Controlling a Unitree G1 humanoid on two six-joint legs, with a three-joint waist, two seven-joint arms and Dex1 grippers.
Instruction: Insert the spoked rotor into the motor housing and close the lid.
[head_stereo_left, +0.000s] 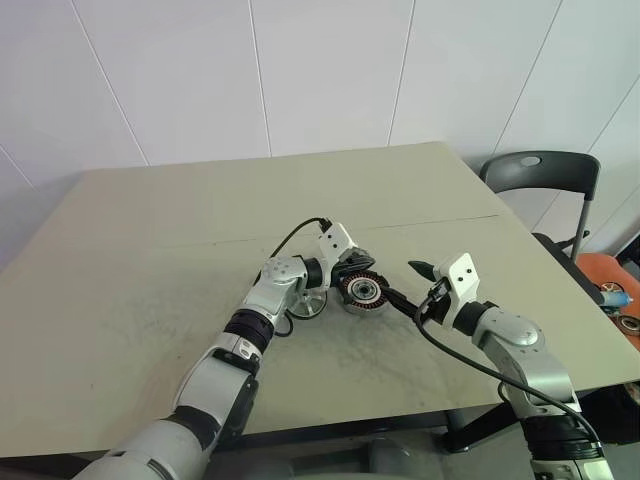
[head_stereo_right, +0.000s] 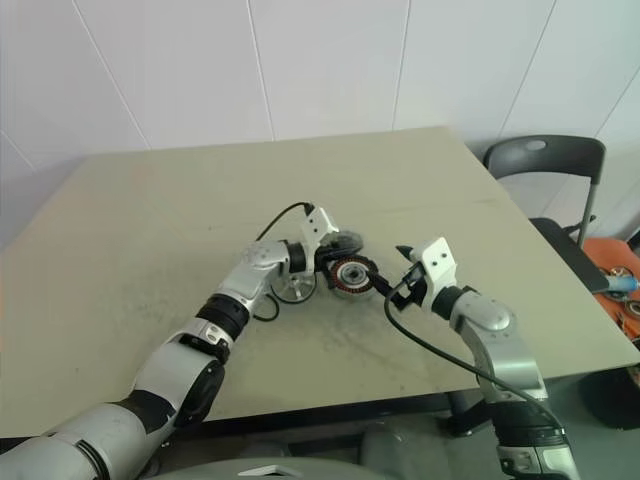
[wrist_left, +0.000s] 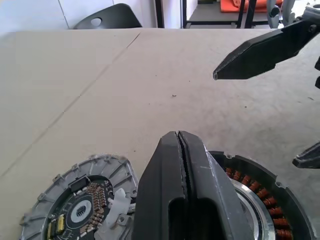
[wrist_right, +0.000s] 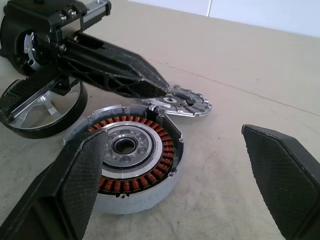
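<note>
The motor housing (wrist_right: 131, 165), with copper windings inside a silver rim, lies flat on the table near its middle (head_stereo_left: 360, 291). The spoked rotor (wrist_right: 40, 112), black-rimmed with silver spokes, lies beside it under my left wrist (head_stereo_left: 307, 305). The grey slotted lid (wrist_right: 184, 105) lies just beyond the housing, and shows again in the left wrist view (wrist_left: 75, 205). My left gripper (wrist_right: 162, 92) is shut on nothing and hovers over the housing's far edge, pointing right, past the lid. My right gripper (head_stereo_left: 408, 285) is open, one finger close beside the housing, the other apart from it.
The beige table (head_stereo_left: 150, 250) stretches wide around the parts. A dark chair (head_stereo_left: 540, 175) stands past its right corner. Orange items (head_stereo_left: 612, 282) sit off the table's right edge. A black cable (head_stereo_left: 295, 237) loops from my left wrist.
</note>
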